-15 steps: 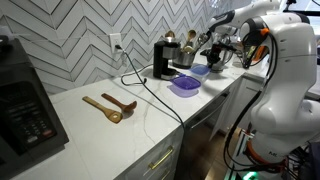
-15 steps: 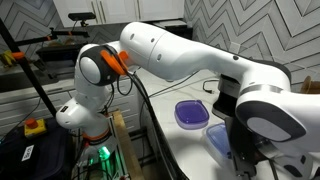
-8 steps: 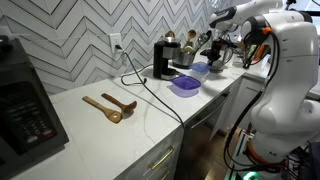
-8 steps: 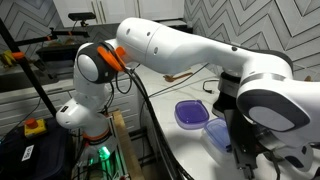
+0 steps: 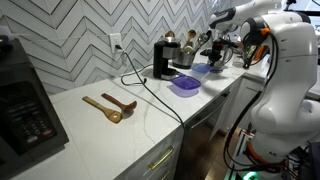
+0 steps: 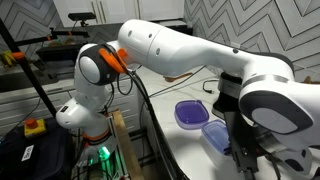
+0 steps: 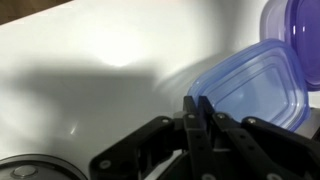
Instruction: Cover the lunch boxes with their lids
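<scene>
Noting wooden spoons (image 5: pixel 110 106) lying at far left on the white counter (image 5: pixel 90 135), well apart from everything else. Passing a black coffee machine (image 5: pixel 163 60) standing by the back wall. Finding the purple lid (image 5: pixel 184 86) sitting flat near the counter's front edge; being unable to tell whether a box is under it. Finding the blue lid (image 5: pixel 199 70) just beyond it to the right, near but not overlapping. Not making out any bare clear lunch boxes for sure in any view, too small or hidden. Ending at the gripper (image 7: pixel 198 108) in the wrist view: seeing fingers pressed nearly together, apparently pinching the near rim of the blue lid, and seeing that lid tilting up with shadow under it. Judging the lid as very light, thin, slightly flexy plastic, smooth and slippery, so likely pivoting or slipping in an edge pinch if swung fast. Judging the best hold as on the raised rim at mid-side, not a rounded corner, levelling it before pressing down. Expecting bending or skidding more than breaking.
</scene>
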Robot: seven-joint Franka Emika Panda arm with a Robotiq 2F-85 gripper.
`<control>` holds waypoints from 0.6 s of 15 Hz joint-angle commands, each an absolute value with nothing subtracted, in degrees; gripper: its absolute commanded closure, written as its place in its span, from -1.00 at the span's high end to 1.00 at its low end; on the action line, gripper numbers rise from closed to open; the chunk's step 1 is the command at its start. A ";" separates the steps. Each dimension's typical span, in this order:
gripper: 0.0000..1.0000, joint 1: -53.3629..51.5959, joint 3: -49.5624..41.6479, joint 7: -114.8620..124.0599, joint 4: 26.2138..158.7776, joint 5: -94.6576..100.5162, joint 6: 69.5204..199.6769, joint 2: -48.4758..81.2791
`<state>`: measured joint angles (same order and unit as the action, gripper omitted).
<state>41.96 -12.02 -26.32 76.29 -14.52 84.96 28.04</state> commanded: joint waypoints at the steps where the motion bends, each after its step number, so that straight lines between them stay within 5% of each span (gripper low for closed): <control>1: -0.96 42.57 -11.83 -27.13 74.12 -13.65 83.73 30.23; 9: -0.96 42.86 -11.14 -27.23 72.23 -14.30 83.27 32.14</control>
<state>41.98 -11.82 -26.33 74.73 -14.41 84.96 30.39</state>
